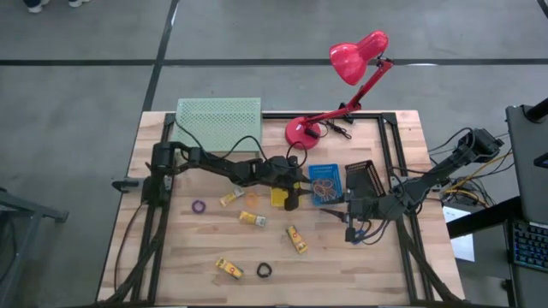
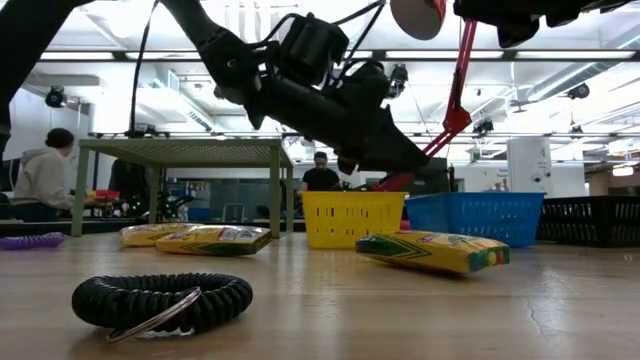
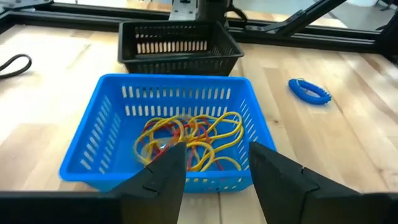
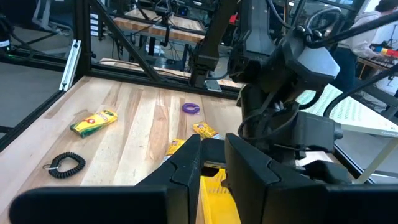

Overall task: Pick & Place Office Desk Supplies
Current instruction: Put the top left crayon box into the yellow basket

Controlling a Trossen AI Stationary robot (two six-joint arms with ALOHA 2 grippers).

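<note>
The left gripper (image 3: 211, 155) hung over the near wall of the small blue plastic basket with slotted sides (image 3: 93, 149). Its two dark fingers (image 3: 158, 180) were spread apart, and nothing was between them. A tangle of thin yellow, red and orange rubber bands (image 3: 193, 134) lay inside that basket, just past the fingers.

The bands were loosely tangled together. If the arm dipped lower, a loop might hook on a finger and get pulled out when the arm went up. The basket looked light, so a bump on its wall could push it into the black mesh basket (image 3: 180, 46) just behind it.

The right gripper (image 4: 212, 149) waited near the right of the blue basket, close to the left arm. If both moved at once, they might hit each other.

Small yellow packets (image 1: 296, 238), a black coil ring (image 2: 160, 298) and a purple ring (image 1: 199, 206) were on the table, not put away yet.
</note>
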